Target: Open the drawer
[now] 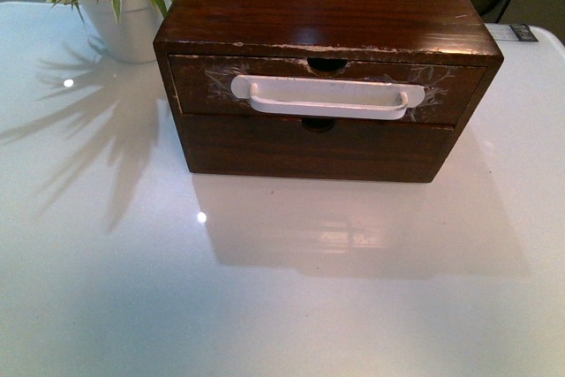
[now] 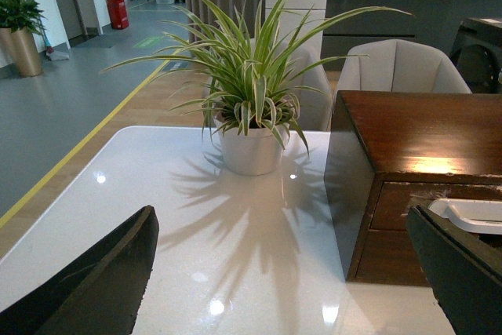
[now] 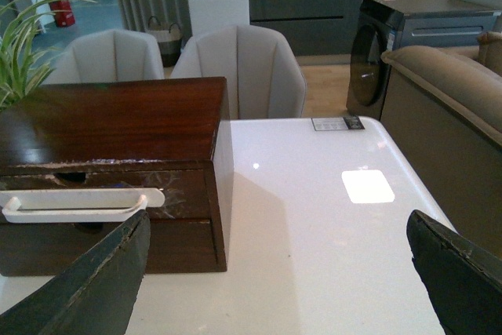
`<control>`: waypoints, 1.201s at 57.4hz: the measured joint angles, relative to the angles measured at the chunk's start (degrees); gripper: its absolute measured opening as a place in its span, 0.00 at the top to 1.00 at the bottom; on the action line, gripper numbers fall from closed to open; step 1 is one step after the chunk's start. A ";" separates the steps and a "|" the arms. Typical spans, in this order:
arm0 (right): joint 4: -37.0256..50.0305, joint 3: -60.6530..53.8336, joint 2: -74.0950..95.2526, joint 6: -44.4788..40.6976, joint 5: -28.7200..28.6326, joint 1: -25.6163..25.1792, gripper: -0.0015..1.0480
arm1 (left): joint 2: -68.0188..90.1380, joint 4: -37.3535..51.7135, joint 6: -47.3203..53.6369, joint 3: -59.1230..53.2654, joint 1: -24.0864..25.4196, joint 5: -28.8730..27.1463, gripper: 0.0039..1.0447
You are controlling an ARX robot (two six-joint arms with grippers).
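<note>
Drawer [image 1: 201,87] is occupying the upper slot of a dark-brown wooden chest [image 1: 327,2]. It is lying pushed in, with its scratched, dark-brown front about level with the chest's frame, so its inside is not showing at all. Its long white bar handle [image 1: 328,97] is running across the front, and the semicircular notch [image 1: 327,65] above it is reading only as a dark hole. Below, a plain lower drawer front [image 1: 256,152] without a handle is also sitting closed. The chest is standing toward the far side of a glossy white table [image 1: 265,297], with a potted plant [image 1: 131,28] near its left rear corner; the plant's top is being cut off by the front view's edge. Neither arm is appearing in the front view. In the left wrist view the left gripper [image 2: 278,288] is hanging released near the chest's left side, its two dark fingers [image 2: 102,280] spread wide with only bare table between them. One finger is overlapping the handle's near end, and the rest of the drawer is running out of frame. The right gripper [image 3: 274,284] is likewise gaping with nothing in it, off the chest's right front corner. One of its fingers is masking part of the lower drawer front, and the drawer's far end is being cropped there.
</note>
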 joint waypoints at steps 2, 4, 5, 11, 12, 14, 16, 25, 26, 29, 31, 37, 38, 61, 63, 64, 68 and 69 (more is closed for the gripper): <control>0.00 0.00 0.00 0.00 0.00 0.00 0.09 | 0.00 0.00 0.00 0.00 0.00 0.02 0.08; 0.00 0.00 0.00 0.00 0.00 0.00 0.09 | 0.00 0.00 0.00 0.00 0.00 0.02 0.08; 0.00 0.00 0.00 0.00 0.00 0.00 0.09 | 0.00 0.00 0.00 0.00 0.00 0.02 0.08; 0.00 0.00 0.00 0.00 0.00 0.00 0.09 | 0.00 0.00 0.00 0.00 0.00 0.02 0.08; 0.00 0.00 0.00 0.00 0.00 0.00 0.09 | 0.00 0.00 0.00 0.00 0.00 0.02 0.08; 0.00 0.00 0.00 0.00 0.00 0.00 0.09 | 0.00 0.00 0.00 0.00 0.00 0.02 0.08; 0.00 0.00 0.00 0.00 0.00 0.00 0.09 | 0.00 0.00 0.00 0.00 0.00 0.00 0.08; 0.00 0.00 0.00 0.00 0.00 0.00 0.09 | 0.00 0.00 0.00 0.00 0.00 0.02 0.08; 0.00 0.00 0.00 0.00 0.00 0.00 0.09 | 0.00 0.00 0.00 0.00 0.00 0.02 0.08; 0.00 0.00 0.00 0.00 0.00 0.00 0.09 | 0.00 0.00 0.00 0.00 0.00 0.02 0.08; 0.00 0.00 0.00 0.00 0.00 0.00 0.09 | 0.00 -0.02 -0.02 0.00 0.00 0.04 0.08; 0.00 0.00 0.00 -0.02 -0.07 0.00 0.09 | 6.60 -12.83 -6.19 4.59 2.27 9.79 0.08; 0.00 0.00 0.00 0.00 -0.04 0.00 0.09 | 7.80 -14.80 -7.04 5.09 2.27 10.78 0.08; 1.16 2.60 14.23 -2.58 9.25 -1.81 0.09 | 18.82 -8.98 -9.42 7.69 -2.67 12.20 0.08; 3.56 3.08 16.94 -4.61 7.23 -3.08 0.09 | 21.16 -6.67 -8.31 7.98 -3.78 12.22 0.08; 5.27 3.43 18.82 -5.97 5.77 -3.91 0.09 | 22.86 -4.96 -7.48 8.17 -4.59 12.37 0.08; 11.30 5.51 26.99 -11.72 -0.37 -6.82 0.09 | 30.93 2.60 -3.93 9.35 -7.54 13.27 0.08; 12.13 5.81 28.15 -12.48 -1.18 -7.17 0.09 | 33.22 4.61 -2.97 9.75 -8.28 13.53 0.08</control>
